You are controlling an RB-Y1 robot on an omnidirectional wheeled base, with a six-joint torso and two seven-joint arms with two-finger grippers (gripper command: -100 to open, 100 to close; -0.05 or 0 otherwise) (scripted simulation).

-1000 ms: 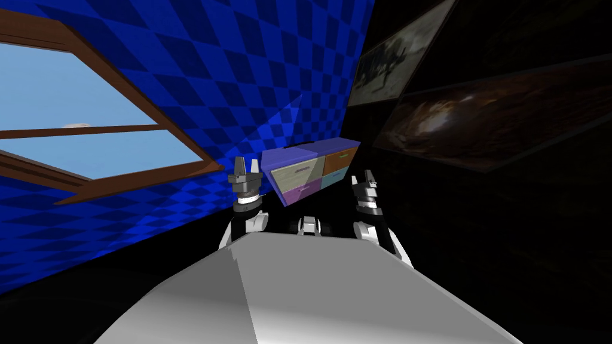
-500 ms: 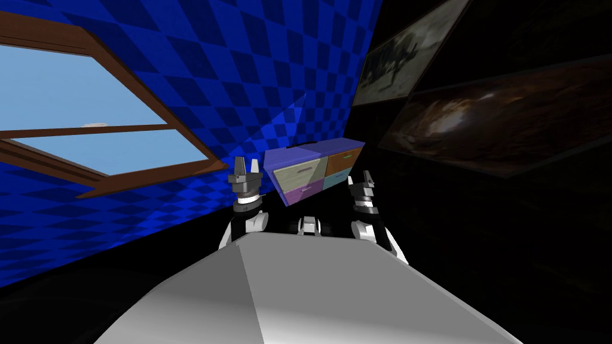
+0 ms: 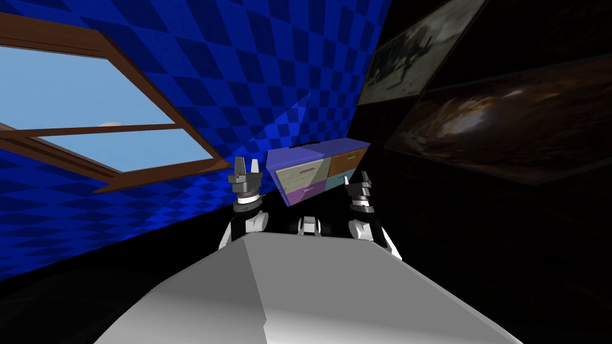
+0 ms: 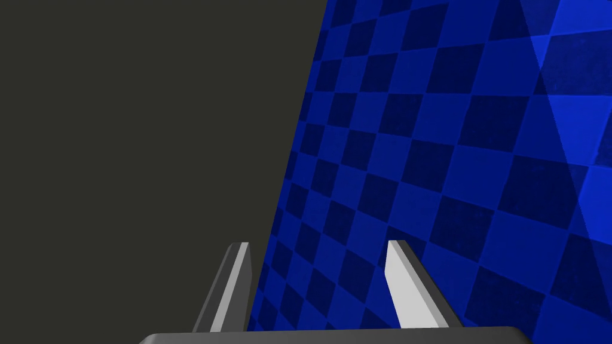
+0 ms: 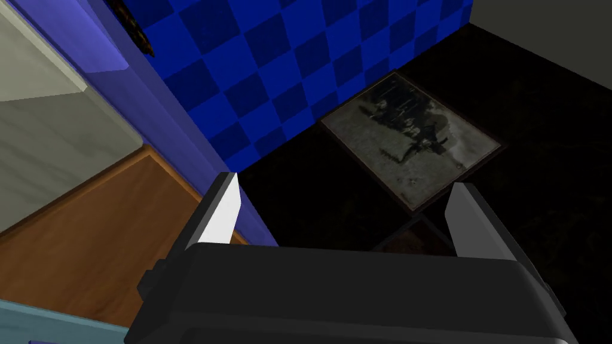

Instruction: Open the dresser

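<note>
Plainly, this is an approach not yet finished. The blue chequered wall and its brown-framed window run towards a corner, and there the dresser stands, under a violet-blue top, ahead of both arms and between them in the head view.

It shows four drawer fronts: a pale front, a brown front, a violet one and a teal one. Each seems to carry a small bar handle (too small to read closely).

To do this well, I judge the base should close in square to the fronts. One drawer should be chosen, the bar taken crosswise, and the pull kept straight out along the drawer's run.

The right jaws are spread and hold nothing. The brown front lies off to one side of them, beyond one finger and not in the gap, so they need swinging over. The left jaws, raised beside the dresser's pale end, are likewise spread and empty.
</note>
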